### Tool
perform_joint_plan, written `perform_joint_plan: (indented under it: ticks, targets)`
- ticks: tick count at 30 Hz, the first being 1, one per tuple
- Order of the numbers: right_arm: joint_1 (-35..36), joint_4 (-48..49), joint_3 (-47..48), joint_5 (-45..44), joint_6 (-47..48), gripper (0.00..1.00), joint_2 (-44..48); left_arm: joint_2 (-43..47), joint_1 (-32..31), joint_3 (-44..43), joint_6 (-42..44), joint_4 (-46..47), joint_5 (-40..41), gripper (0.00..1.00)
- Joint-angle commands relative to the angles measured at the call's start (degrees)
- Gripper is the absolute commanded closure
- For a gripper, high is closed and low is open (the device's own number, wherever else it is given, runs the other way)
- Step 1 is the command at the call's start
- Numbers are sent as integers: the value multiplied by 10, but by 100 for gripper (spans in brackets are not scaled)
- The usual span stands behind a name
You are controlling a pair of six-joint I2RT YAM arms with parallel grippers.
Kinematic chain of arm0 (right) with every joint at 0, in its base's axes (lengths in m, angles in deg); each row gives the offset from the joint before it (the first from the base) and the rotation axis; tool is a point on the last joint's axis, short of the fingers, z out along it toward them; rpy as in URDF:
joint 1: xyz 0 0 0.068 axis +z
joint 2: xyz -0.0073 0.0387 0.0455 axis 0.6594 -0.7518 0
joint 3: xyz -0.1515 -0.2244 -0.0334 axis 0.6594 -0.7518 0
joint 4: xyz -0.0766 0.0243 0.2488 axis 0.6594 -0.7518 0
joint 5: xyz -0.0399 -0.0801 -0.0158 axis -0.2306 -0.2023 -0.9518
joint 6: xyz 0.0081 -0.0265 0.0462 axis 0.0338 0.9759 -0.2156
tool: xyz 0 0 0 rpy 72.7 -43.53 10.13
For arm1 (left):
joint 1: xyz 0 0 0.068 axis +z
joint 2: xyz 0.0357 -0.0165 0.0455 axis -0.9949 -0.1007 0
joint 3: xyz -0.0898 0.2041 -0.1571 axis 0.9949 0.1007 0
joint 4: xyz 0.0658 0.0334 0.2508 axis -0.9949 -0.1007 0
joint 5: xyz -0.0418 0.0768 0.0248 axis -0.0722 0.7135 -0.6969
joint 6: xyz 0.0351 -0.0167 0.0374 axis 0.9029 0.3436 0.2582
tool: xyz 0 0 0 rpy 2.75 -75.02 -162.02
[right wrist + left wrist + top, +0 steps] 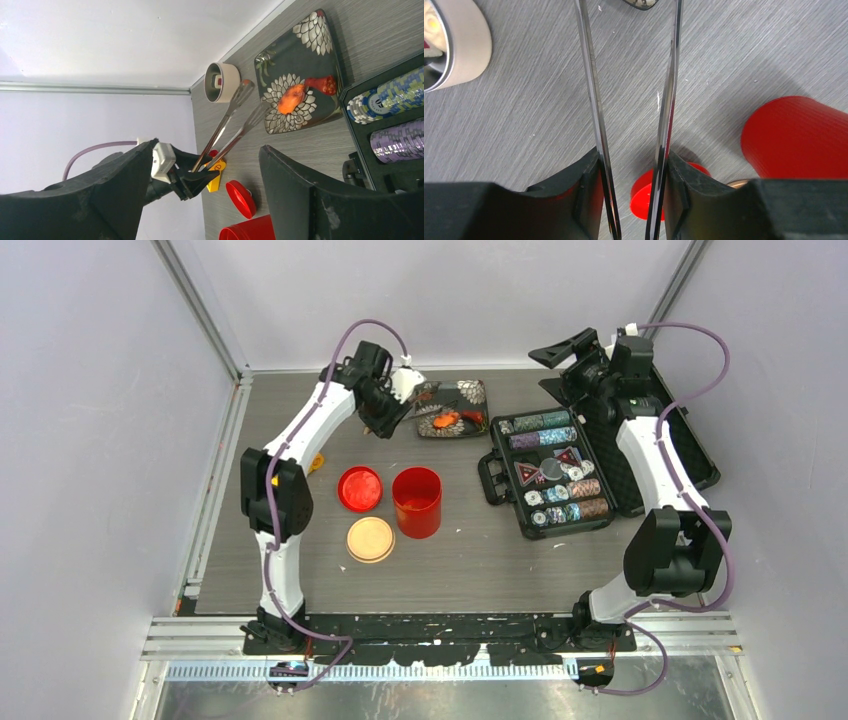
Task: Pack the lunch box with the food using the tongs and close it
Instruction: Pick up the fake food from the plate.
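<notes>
because the food has to travel by tool and not by finger, the left gripper [633,167] is clamped on the tongs [592,100] near their joined end, with one pad on each slim arm, so that a squeeze should pinch the far tips. ahead of it the two arms stand apart, their tips at the near edge of the flowered plate [300,60], short of the food [291,98], an orange piece with a red one beside it. the cream tub [466,45] sits ahead and to the left of the fingers, with something pale and red inside. the red canister [796,137] stands open to the right, its red lid [643,196] flat nearer the fingers. the right gripper [207,147] is spread wide and empty. the tongs look thin, polished and springy, and probably slippery on smooth pieces.
</notes>
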Motion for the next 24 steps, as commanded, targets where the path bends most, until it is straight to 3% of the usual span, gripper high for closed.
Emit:
perform_joint_plan:
  ticks: [1,15,24]
  targets:
    - [-6,16,-1,6,14,18,35,-23,-4,-28,42,-17,-1,57]
    - [-13,16,-6,9,11,18,37,-82,-18,-59,61,-16,28,57]
    - [-15,17,-8,10,9,18,39,-105,-27,-87,72,-32,72,61]
